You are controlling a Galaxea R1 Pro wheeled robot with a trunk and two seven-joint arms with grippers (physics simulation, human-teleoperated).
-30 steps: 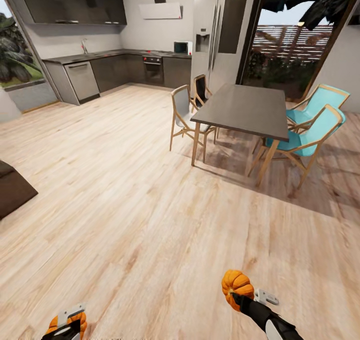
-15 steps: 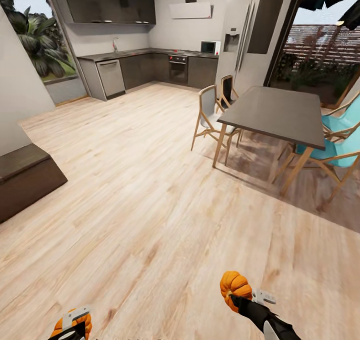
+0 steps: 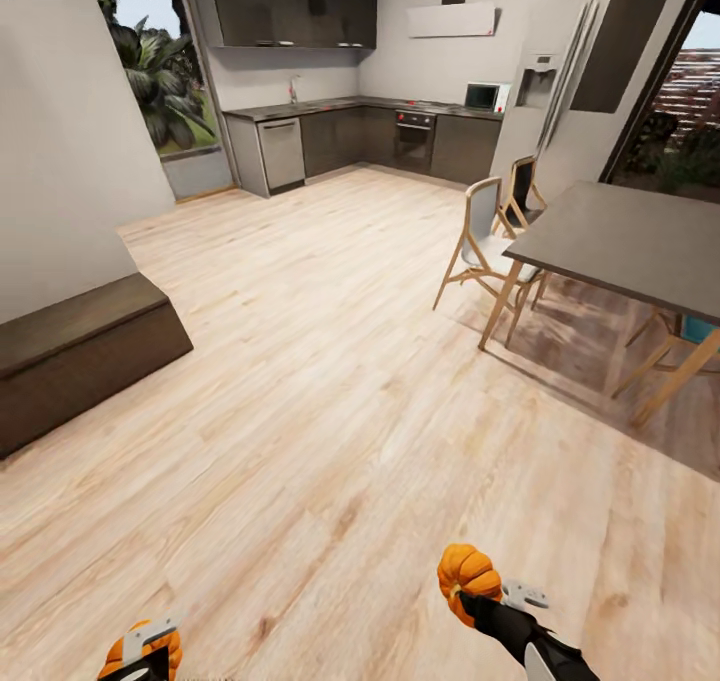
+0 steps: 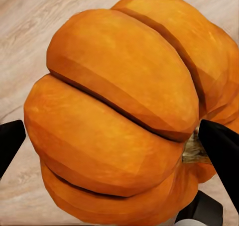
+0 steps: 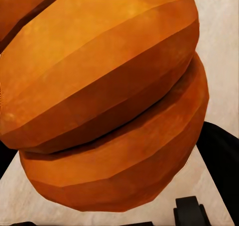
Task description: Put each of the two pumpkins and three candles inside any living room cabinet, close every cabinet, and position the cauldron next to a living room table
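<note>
Item 1, left pumpkin (image 3: pixel 128 649): bright orange, ribbed, seen at the lower edge of the head view, held low over the pale wood floor (image 3: pixel 300 381). It is gripped by the left gripper (image 3: pixel 140 656); in the left wrist view the pumpkin (image 4: pixel 124 116) is flanked on both sides by the black fingers (image 4: pixel 221 146), which are pressed against its ribs, and a pale stem stub is seen beside one finger.

Item 2, right pumpkin (image 3: pixel 466 571): same kind, held above the floor at the lower right of the head view. It is clasped by the right gripper (image 3: pixel 478 593), with the black arm trailing off toward the picture's bottom edge. In the right wrist view the pumpkin (image 5: pixel 104 96) is seen close up, with black finger parts (image 5: pixel 219 161) at its sides.

Item 3, cabinet (image 3: pixel 80 351): long, low, dark brown, set against the grey wall at the left of the head view, well apart from both pumpkins. Its visible front is flat and closed; nothing is seen on its top, and its contents cannot be told.

Item 4, surroundings: a dark dining table (image 3: pixel 630 246) with wooden chairs (image 3: pixel 485 256) is placed at the right; grey kitchen units (image 3: pixel 360 141) with an oven are ranged along the far wall.
</note>
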